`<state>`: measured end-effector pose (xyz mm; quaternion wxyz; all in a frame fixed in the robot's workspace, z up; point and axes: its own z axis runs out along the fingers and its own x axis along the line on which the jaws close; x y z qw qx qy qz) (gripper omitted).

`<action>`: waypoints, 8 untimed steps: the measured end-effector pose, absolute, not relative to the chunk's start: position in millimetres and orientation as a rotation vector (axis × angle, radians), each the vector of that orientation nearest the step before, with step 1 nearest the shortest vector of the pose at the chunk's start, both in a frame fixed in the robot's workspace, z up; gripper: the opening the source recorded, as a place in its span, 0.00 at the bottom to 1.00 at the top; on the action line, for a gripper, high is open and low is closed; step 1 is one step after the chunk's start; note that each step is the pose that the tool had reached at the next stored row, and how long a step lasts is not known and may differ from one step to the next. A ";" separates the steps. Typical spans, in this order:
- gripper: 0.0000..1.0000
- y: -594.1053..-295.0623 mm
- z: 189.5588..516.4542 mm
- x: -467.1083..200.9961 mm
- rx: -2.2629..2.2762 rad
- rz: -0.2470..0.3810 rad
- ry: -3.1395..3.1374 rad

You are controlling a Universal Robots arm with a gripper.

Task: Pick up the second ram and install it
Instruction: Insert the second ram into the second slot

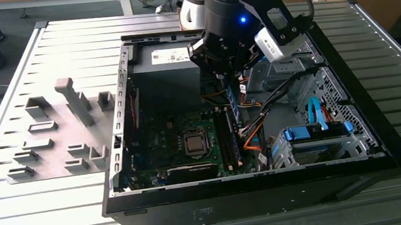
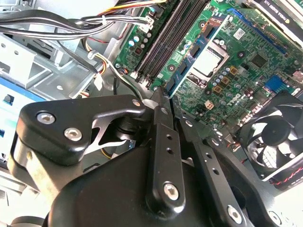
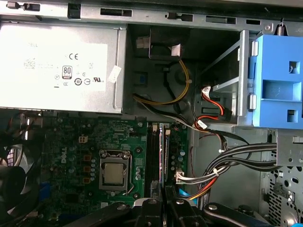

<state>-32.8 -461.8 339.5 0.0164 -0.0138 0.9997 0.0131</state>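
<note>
My gripper (image 1: 228, 81) hangs inside the open computer case (image 1: 119, 167), above the motherboard (image 1: 167, 142). It is shut on the second ram (image 1: 234, 105), a thin blue stick that points down from the fingers toward the black memory slots (image 1: 226, 140). In the first wrist view the second ram (image 3: 161, 156) appears edge-on, lined up along the memory slots (image 3: 151, 156), with my gripper (image 3: 164, 202) pinching it. In the second wrist view the black fingers (image 2: 163, 142) stand close together, and the second ram (image 2: 185, 65) runs out from their tips over the board.
Grey fixture blocks (image 1: 59, 139) stand on the slatted table at the exterior view's left. Around the slots are the processor socket (image 3: 113, 172), the power supply (image 3: 57, 66), a blue drive bay (image 3: 277, 85), cable bundles (image 3: 227, 165) and a fan (image 2: 279, 137).
</note>
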 end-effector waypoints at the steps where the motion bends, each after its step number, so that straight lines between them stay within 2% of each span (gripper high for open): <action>1: 0.14 -461.8 339.5 -32.8 -0.043 0.041 3.108; 8: 0.14 -461.8 339.1 -32.8 -0.042 0.040 3.171</action>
